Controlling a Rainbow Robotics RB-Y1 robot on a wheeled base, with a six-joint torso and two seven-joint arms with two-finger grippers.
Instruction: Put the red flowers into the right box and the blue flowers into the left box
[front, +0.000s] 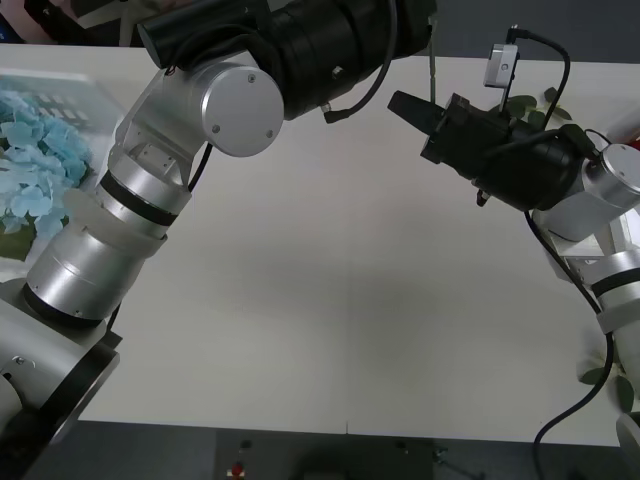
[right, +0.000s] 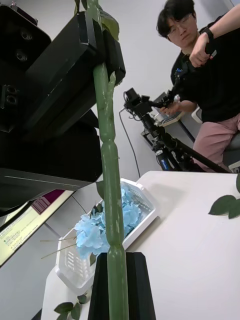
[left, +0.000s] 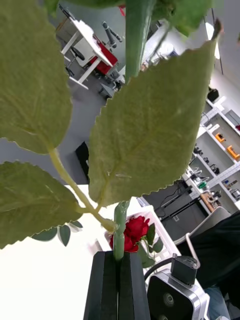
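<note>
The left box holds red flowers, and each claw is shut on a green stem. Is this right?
Not quite. The right wrist view shows the left box holding blue flowers, not red ones. The rest stands: the right claw and the left claw are each shut on a green stem.

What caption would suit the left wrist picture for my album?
Left gripper pinching a leafy green stem, red flowers in the right box beyond.
</note>
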